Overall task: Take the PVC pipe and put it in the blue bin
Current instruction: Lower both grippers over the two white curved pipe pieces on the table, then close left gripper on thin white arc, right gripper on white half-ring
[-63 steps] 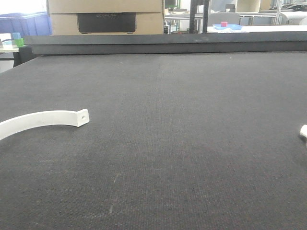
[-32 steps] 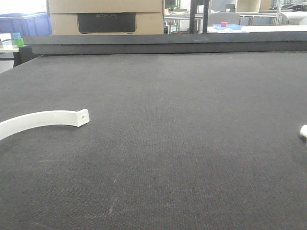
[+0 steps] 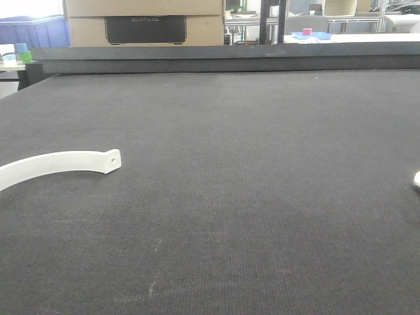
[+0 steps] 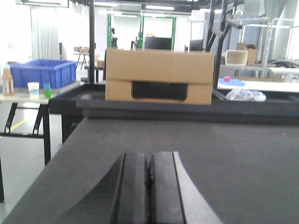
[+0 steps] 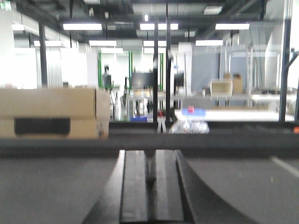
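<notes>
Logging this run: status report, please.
Left gripper, right gripper shut, empty. White curved piece on mat, ungrasped. Blue bin off mat, far left. No obstacles seen.

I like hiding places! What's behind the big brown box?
Over the brown box, a dark screen and green posts show farther back in the room. Anything right behind the box is covered by it.

Front view: I read even, soft overhead light, no hard shadows. Black mat (image 3: pixel 262 164) sharp, faint pale sheen mid-surface; white curved strip (image 3: pixel 59 162) casts thin soft shadow. Left wrist view: top-left window area (image 4: pixel 18 42) blown out, cardboard box (image 4: pixel 159 77) in fair focus, left gripper (image 4: pixel 149 161) close to lens, slightly soft. Right wrist view: whole frame blurred, ceiling lights (image 5: pixel 159 26) glaring, left side washed white.
</notes>
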`<move>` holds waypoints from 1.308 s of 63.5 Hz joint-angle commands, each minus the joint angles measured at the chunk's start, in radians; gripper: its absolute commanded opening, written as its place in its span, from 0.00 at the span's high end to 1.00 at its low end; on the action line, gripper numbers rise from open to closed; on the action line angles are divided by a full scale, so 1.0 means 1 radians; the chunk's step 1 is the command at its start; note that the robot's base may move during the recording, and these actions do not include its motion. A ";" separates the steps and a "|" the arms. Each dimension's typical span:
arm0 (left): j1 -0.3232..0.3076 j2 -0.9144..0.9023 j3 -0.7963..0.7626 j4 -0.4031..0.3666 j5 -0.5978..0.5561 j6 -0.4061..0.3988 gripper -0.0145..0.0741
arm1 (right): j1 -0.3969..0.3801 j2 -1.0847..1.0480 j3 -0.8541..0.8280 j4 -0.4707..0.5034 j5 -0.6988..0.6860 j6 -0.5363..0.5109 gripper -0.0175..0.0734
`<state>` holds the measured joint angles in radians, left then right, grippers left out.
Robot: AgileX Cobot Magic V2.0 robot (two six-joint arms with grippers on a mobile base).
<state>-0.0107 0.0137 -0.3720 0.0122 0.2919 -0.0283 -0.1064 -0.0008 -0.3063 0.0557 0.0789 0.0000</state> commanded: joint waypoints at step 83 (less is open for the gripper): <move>-0.006 1.195 -0.544 -0.076 0.581 0.000 0.96 | 0.042 1.400 -0.542 0.118 0.777 0.077 0.97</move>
<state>-0.0107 1.2086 -0.9094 -0.0487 0.8786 -0.0283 -0.0910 1.3448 -0.8230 0.1777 0.8248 0.0294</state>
